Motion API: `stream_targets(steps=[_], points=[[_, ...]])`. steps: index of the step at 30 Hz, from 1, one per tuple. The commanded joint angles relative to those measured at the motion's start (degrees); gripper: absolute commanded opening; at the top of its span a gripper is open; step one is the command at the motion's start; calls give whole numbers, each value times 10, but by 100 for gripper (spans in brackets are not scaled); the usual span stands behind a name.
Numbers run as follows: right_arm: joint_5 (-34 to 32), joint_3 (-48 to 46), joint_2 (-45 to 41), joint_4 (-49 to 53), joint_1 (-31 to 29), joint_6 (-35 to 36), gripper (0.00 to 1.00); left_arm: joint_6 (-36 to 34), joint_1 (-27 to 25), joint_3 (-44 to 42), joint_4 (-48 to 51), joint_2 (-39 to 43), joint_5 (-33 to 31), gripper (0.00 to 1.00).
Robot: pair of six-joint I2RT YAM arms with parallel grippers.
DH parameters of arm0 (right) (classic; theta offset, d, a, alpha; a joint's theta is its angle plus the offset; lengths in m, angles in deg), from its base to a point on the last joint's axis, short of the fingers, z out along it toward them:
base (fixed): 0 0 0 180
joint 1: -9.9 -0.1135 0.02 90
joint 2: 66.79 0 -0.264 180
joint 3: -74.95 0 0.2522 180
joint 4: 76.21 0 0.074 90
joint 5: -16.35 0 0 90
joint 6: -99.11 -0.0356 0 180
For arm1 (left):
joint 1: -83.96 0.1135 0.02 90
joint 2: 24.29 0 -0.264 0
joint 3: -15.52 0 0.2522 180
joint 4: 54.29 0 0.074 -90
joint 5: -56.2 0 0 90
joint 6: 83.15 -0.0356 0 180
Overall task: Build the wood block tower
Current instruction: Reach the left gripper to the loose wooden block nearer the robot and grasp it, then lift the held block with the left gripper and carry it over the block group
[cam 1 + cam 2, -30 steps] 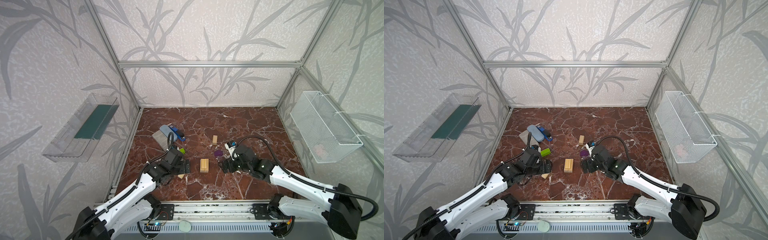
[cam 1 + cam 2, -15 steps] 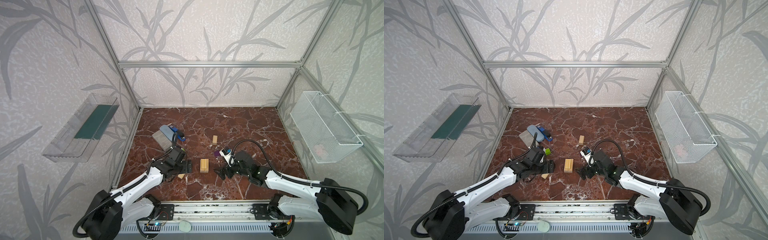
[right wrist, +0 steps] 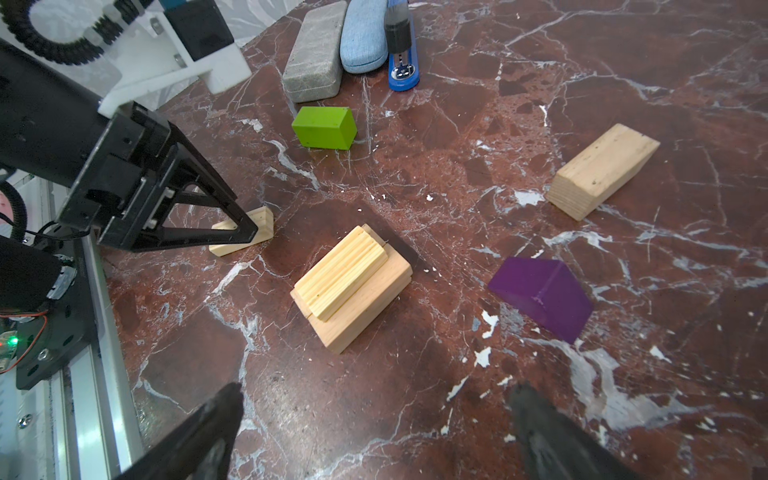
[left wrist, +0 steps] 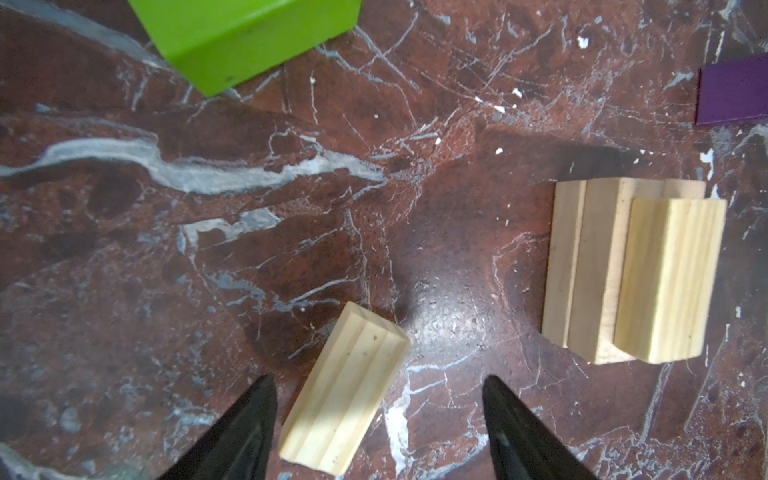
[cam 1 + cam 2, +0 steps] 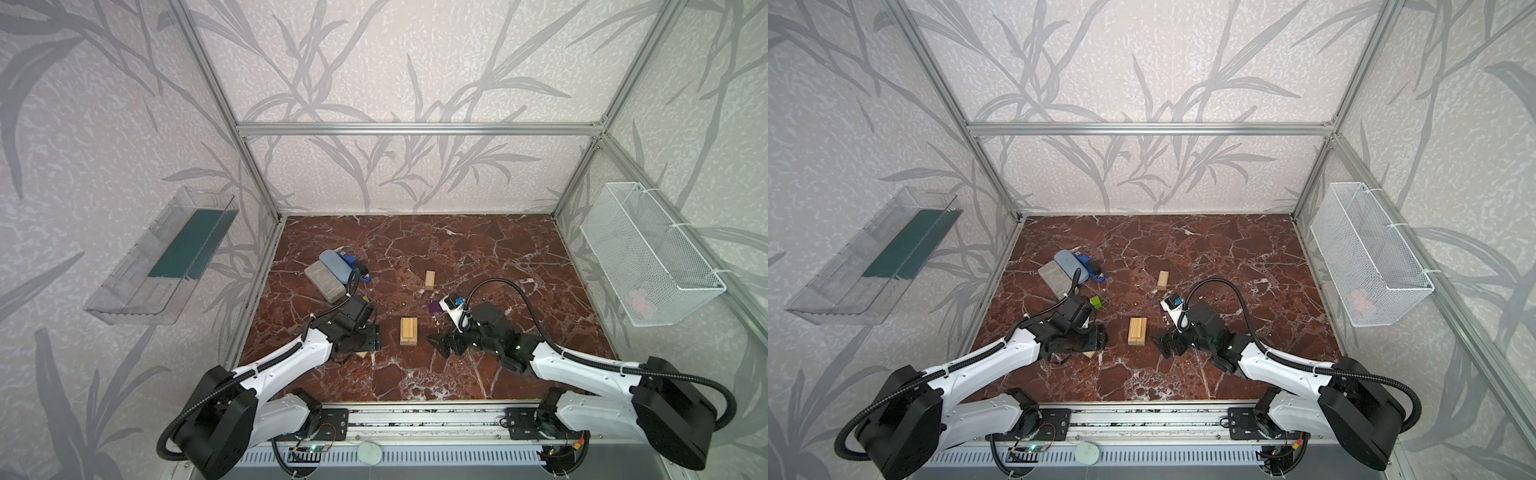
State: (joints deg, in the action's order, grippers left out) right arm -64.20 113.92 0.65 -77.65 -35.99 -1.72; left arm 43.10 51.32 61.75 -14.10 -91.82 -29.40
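Note:
The tower [image 5: 408, 331] [image 5: 1137, 331] is two pale wood blocks side by side with a third lying on top [image 3: 345, 274] [image 4: 665, 278]. My left gripper [image 4: 378, 399] [image 5: 366, 344] is open and straddles a loose pale block [image 4: 345, 390] [image 3: 257, 226] lying on the floor to the tower's left; one finger is close to it and the other stands apart. My right gripper [image 3: 376, 392] [image 5: 440, 347] is open and empty over bare floor to the tower's right. The lime-green block [image 3: 326, 126] [image 5: 1096, 302], the purple block [image 3: 540, 295] [image 5: 434, 307] and another pale block [image 3: 602, 170] [image 5: 429, 280] lie loose behind.
A grey case [image 5: 325, 284], a blue case [image 5: 336, 264] and a blue-and-black stapler [image 3: 401, 54] lie at the back left. A white wire basket [image 5: 648, 257] hangs on the right wall and a clear shelf [image 5: 162, 257] on the left. A metal rail [image 5: 415, 415] runs along the front.
My left gripper has come down over the loose pale block and its jaws have narrowed. My right gripper has drawn back from the purple block toward the front.

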Motion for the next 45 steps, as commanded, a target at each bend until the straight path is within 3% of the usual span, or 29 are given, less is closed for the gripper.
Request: stream_targets(steps=[1, 6, 14, 25, 45], points=[[-14, 5, -16, -11, 1, 0, 99, 9, -4, 13, 16, -14, 1, 74], [-21, 6, -17, -7, 1, -3, 99, 8, -21, 23, 18, -35, 2, 68], [-41, -3, -35, -6, 1, -3, 99, 24, -60, 32, 44, -48, -57, 55], [-71, 3, -39, 13, 1, -3, 99, 34, -100, 80, 90, -109, -123, 52], [-84, 2, -46, 23, 1, -7, 99, 79, -107, 66, 81, -138, -116, 40]])
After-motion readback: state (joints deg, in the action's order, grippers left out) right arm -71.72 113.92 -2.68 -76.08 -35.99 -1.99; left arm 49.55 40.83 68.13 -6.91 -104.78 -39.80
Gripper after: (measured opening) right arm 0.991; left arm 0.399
